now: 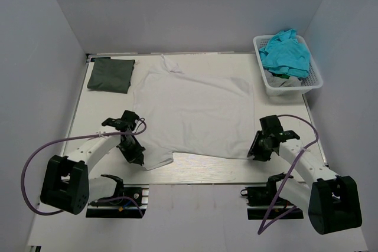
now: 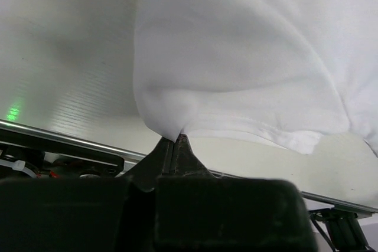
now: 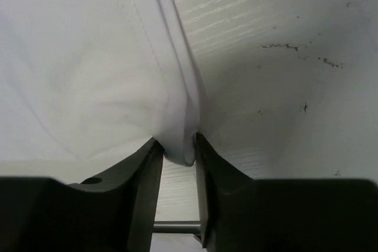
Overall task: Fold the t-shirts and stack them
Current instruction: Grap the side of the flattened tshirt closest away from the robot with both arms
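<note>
The white t-shirt (image 1: 195, 110) lies spread flat on the table, neck toward the left. My left gripper (image 1: 134, 156) is shut on its near left corner; in the left wrist view the gripper (image 2: 176, 141) pinches the edge of the white t-shirt (image 2: 248, 57). My right gripper (image 1: 255, 153) is at the near right hem corner; in the right wrist view the gripper (image 3: 179, 146) is closing on a bunched fold of the white t-shirt (image 3: 77, 57). A dark grey-green t-shirt (image 1: 110, 75) lies folded at the far left. Teal t-shirts (image 1: 286, 54) lie crumpled in the basket.
A white lattice basket (image 1: 289, 88) stands at the far right corner with a grey-white garment under the teal ones. The table's near edge (image 1: 201, 172) runs just in front of both grippers. Grey walls enclose the table on three sides.
</note>
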{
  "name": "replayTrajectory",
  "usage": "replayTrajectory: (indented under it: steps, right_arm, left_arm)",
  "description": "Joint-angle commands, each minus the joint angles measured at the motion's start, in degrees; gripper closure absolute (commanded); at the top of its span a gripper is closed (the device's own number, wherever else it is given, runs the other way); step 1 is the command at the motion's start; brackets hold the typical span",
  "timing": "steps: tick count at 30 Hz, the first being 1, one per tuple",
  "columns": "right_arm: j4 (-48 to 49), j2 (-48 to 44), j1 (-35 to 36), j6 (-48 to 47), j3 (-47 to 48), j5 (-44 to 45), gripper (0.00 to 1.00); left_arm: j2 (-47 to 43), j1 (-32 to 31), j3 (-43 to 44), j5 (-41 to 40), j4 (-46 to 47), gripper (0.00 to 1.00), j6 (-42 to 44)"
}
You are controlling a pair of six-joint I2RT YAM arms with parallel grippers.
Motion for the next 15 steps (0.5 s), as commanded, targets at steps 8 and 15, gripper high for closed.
replayTrajectory:
  steps: [8, 15]
  right_arm:
    - [0.8, -0.6, 0.1, -1.8, 0.7, 0.2, 1.0]
    - [-0.8, 3.5, -0.1, -3.5, 8.1, -8.3, 1.0]
  left_arm:
    - [-1.8, -0.3, 8.1, 0.0, -0.6, 1.0, 1.8]
    - [0.9, 0.9, 17.8, 4.8, 1.6, 1.0, 5.3]
